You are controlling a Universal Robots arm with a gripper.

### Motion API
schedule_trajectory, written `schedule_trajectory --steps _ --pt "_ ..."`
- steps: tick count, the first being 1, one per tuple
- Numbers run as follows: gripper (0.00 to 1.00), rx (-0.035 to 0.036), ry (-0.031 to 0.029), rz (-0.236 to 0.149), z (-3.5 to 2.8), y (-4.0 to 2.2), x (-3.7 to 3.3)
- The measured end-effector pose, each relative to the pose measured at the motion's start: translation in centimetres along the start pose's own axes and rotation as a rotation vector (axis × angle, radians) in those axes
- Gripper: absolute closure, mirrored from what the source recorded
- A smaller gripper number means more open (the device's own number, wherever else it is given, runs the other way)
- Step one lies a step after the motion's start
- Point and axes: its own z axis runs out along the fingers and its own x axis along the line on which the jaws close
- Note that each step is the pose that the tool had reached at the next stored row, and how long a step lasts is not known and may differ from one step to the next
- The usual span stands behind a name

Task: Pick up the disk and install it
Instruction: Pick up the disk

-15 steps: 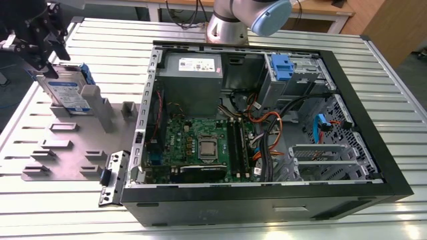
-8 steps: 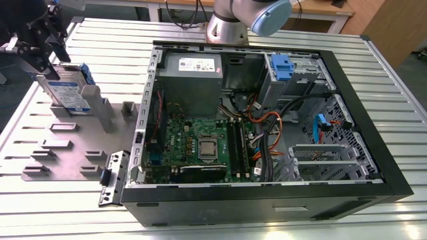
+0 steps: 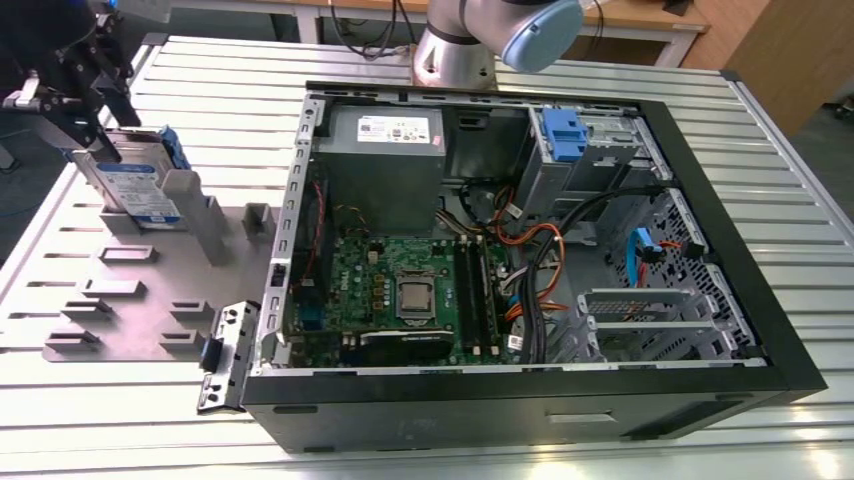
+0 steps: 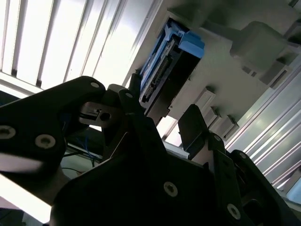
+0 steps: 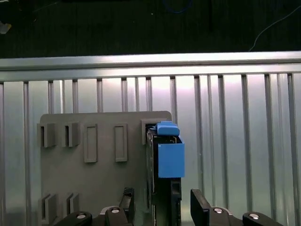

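Now: disk [image 3: 140,188] upright on edge in slot of grey holder [image 3: 127,300], upper left of exterior view, blue frame clipped round it. In first wrist view, fingers [image 5: 200,209] spread apart, one on each side of disk [image 5: 169,155], clear gap beside one, nothing gripped. Open computer case [image 3: 534,250] at centre and right of exterior view, well apart from disk. Holder and case both on slatted metal table [image 3: 80,440].
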Motion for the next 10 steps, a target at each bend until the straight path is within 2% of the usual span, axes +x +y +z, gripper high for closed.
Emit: schedule_trajectory --steps 10 --pt "0.41 0.0019 0.0003 -0.061 0.86 0.09 -0.10"
